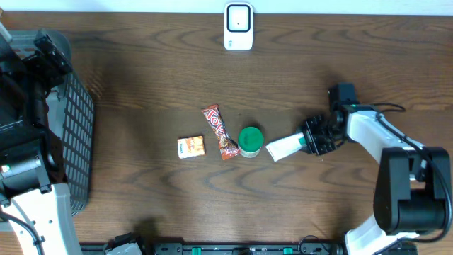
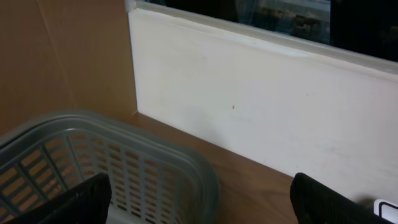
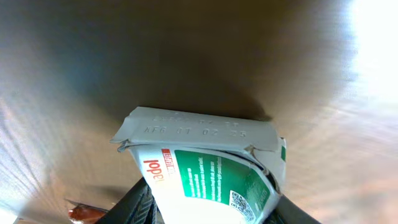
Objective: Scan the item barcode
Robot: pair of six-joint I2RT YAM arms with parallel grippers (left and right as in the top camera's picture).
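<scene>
White-and-green plastic tube, its flat crimped end embossed, is clamped in the right gripper, midway toward the wooden table's right edge; left gripper gapes wide over the grey slotted basket.

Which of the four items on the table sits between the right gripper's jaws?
The white-and-green tube, rightmost in the row; the orange box, candy bar and green-lidded tub lie free.
</scene>
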